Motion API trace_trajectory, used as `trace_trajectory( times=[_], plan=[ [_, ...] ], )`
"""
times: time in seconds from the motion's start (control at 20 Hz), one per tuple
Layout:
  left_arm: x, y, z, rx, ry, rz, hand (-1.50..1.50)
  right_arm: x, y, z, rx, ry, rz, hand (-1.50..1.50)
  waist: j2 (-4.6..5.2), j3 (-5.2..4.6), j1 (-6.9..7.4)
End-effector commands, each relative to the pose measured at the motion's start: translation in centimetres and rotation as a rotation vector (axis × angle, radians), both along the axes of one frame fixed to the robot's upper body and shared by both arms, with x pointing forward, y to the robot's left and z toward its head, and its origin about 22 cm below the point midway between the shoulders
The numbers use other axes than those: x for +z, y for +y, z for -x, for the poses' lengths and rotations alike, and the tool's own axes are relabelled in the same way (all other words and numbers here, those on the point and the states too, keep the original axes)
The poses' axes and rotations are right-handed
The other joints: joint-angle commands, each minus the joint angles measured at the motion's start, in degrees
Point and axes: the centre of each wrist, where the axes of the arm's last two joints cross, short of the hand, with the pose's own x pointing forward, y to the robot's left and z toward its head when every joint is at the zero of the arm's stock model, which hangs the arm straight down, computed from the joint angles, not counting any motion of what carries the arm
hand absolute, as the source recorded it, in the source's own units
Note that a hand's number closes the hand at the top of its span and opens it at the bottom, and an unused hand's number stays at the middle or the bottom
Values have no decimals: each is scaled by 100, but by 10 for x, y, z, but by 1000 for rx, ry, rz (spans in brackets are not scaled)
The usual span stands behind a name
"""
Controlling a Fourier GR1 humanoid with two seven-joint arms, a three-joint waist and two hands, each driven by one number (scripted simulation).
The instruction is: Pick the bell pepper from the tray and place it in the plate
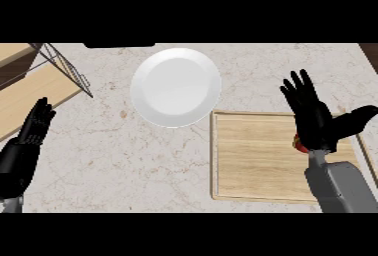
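**Right hand open over the pepper, nothing held yet**

Nearest me, the right forearm comes in at 5 o'clock, across the tray [251,165]. The tray is a low-rimmed wooden board lying on the counter [125,165] at about 4 o'clock. At 8 o'clock the left hand [29,135] rests by the edge, fingers straight, close together and pointing up, holding nothing.

A little farther out, at 3 o'clock, my right hand [314,117] hangs over the tray's right side. Its fingers are straight and fanned wide, the thumb is thrown out toward 3 o'clock, and it grasps nothing. The pepper [299,144] is on the tray, just under the heel of that palm. Only a red sliver with a touch of yellow shows, and the hand hides the rest. I cannot tell whether the hand touches it, or which way its stem points.

I expect the pepper to be light and hollow, with stiff walls and a waxy, slippery skin. Its lobed shape means it may roll if nudged. I would take it around the widest part of the body, thumb opposite the fingers, and leave the stem alone.

Farther off, at 12 o'clock, the white plate [176,87] sits on the counter, its near rim just beside the tray's far-left corner. From the pepper, the carry runs toward 10 o'clock. Farthest out, at 10 o'clock, stand a wire rack [70,67] and a wooden shelf [33,95].
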Motion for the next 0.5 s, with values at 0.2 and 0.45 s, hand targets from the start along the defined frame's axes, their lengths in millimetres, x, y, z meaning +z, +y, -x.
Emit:
trace_trajectory(
  times=[0.2,0.45],
  plan=[
    [24,-22,-20,-110,-66,15,0,66,119,20,1046,-355,-37,150,-277,-143,497],
    [30,-29,-28,-104,-39,76,0,99,84,34,1296,-604,521,150,-279,-152,-103]
  ],
)
